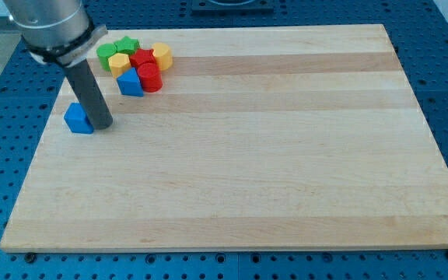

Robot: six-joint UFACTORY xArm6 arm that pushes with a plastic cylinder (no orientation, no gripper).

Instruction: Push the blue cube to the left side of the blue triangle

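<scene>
Blue cube (78, 119) sits near surface's (247, 155) left edge, touching my tip (103, 125) on its right. No claw on this rig, just a rod. Blue triangle (130, 82) is up-right, against the red cylinder (149, 77) in the cluster. Risk: an off-centre push spins the cube, or it slides off the edge.

My tip (103, 124) touches blue cube (78, 119) on its right; blue triangle (130, 82) lies toward view's top-right, on wooden bench (271, 155).
</scene>
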